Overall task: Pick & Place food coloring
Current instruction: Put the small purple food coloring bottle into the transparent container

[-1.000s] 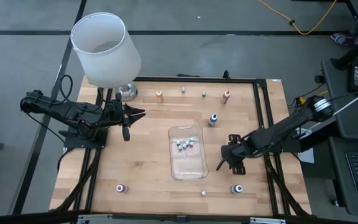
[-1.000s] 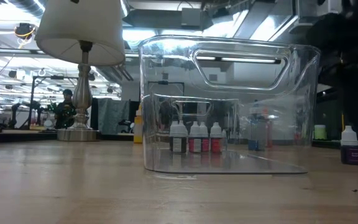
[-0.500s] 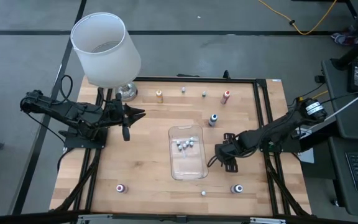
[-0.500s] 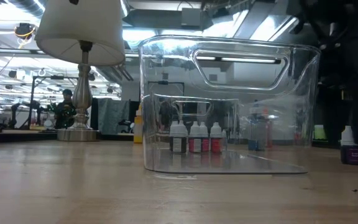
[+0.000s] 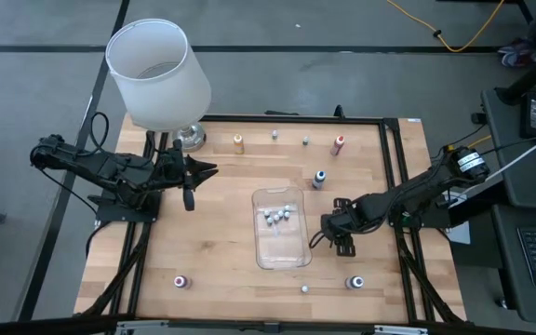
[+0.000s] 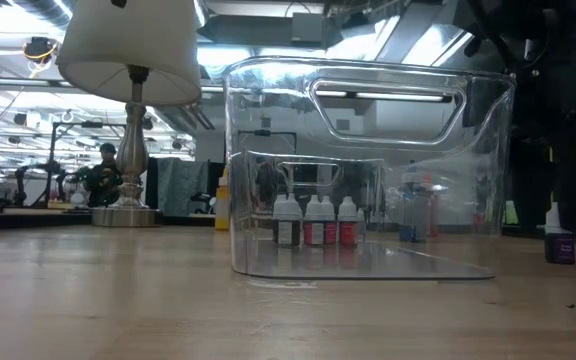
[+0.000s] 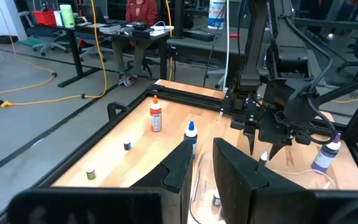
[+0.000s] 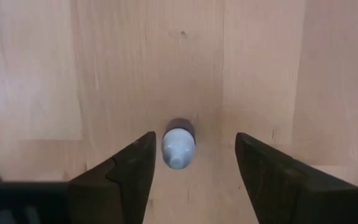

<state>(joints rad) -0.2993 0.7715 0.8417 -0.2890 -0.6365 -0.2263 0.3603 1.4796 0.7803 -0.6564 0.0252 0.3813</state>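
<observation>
Your right hand [image 5: 319, 239] is hanging low over the worktop [image 5: 212, 233], just beside the clear tray [image 5: 282, 251] on its right side. Its fingers [image 8: 120, 171] are standing well apart, and its wrist camera is showing a small pale-capped bottle [image 8: 178, 144] upright on the wood between them, closer to one finger than the other and not touched by either. Nothing is being gripped.

Your left hand [image 5: 207, 170] is waiting near the lamp [image 5: 159, 74] at the worktop's left edge, its fingers [image 7: 182, 165] drawn close with only a narrow gap, and they are carrying nothing.

The food coloring is scattered. A cluster of bottles [image 5: 278, 215] is standing inside the tray, toward its far end. An orange bottle [image 5: 238, 142], a pink bottle [image 5: 339, 144] and a blue bottle [image 5: 319, 178] are standing loose farther back. Along the near edge you are seeing a pink one [image 5: 181, 281] on the left and a purple-looking one [image 5: 355, 282] on the right, though its colour is hard to judge from above.
</observation>
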